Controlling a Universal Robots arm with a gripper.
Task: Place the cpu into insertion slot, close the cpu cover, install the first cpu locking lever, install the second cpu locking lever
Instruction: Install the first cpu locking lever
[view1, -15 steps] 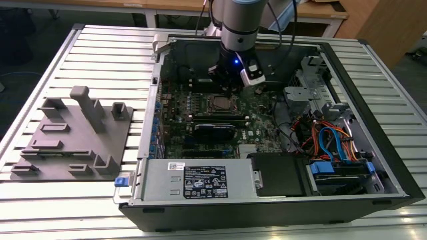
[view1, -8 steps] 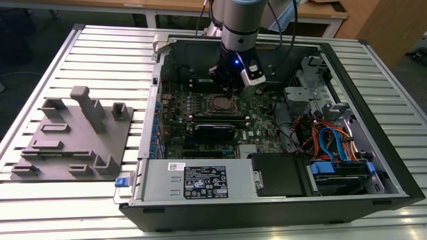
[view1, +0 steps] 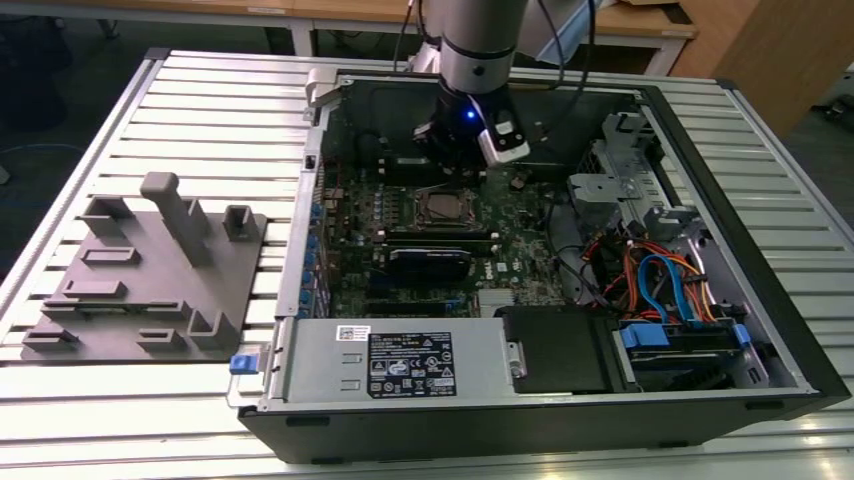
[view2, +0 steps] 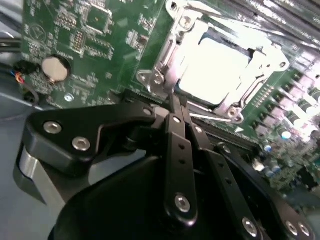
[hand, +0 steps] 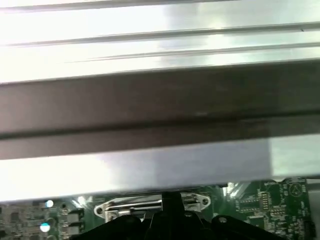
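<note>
Slatted worktop (view1: 214, 90), open case (view1: 534, 435): jaws pinched shut beside the cpu cover (view2: 165, 57); thin, stiff plate, likely best pressed at its edge.

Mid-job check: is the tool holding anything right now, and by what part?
Nothing that shows. In the second wrist view the tool is shut with empty tips at the edge of the cpu cover; the cpu sits under it.

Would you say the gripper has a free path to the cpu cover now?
Probably yes: in the second wrist view the gripper sits beside the cpu cover, nothing between them.
</note>
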